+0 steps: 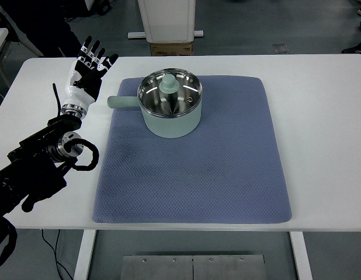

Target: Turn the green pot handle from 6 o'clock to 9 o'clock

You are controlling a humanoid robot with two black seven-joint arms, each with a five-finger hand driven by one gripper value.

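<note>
A pale green pot (170, 121) with a glass lid and a green knob (169, 83) stands on the upper left part of the blue mat (198, 169). Its handle (122, 102) points to the picture's left and reaches just past the mat's left edge. My left hand (90, 64) hovers over the white table, up and left of the handle, with its fingers spread and nothing in them. A gap separates it from the handle. The right arm does not show.
The white table (320, 116) extends around the mat on all sides. Beyond its far edge stand a white cabinet (166, 17) and a cardboard box (171, 48). A metal plate (192, 267) lies on the floor below the near edge.
</note>
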